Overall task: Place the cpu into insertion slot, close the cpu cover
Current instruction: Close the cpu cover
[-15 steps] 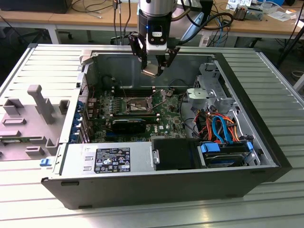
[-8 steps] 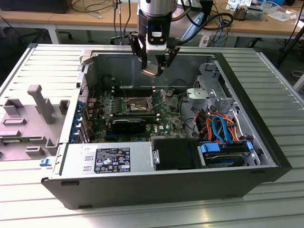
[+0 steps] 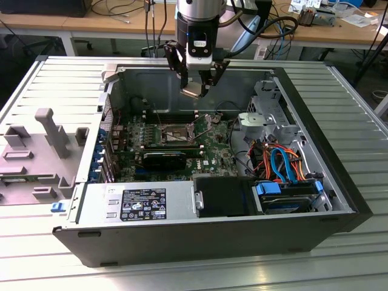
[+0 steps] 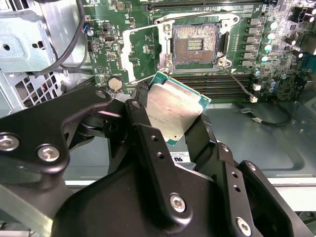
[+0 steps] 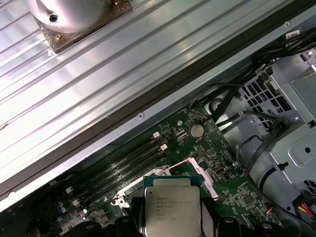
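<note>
My gripper [image 3: 195,83] hangs above the open computer case, shut on the cpu [image 3: 193,91], a flat silver square with a green edge. In the second wrist view the cpu [image 4: 174,111] sits tilted between black fingers [image 4: 140,118], apart from the board below it. The insertion slot [image 4: 196,44] lies uncovered, with a dark centre and a metal rim; in the exterior view the insertion slot [image 3: 176,134] is below and slightly left of the gripper. The cpu cover [image 4: 129,49] stands swung open beside the slot. In the first wrist view the cpu [image 5: 173,210] hides most of the slot, with the cover [image 5: 200,173] behind it.
Long black memory slots [image 4: 217,84] run beside the socket. A grey drive cage [image 3: 270,112] and orange and blue cables [image 3: 280,162] are at the exterior view's right. The power supply [image 3: 139,203] lines the near wall. A grey fixture [image 3: 48,139] stands on the ribbed table outside the case.
</note>
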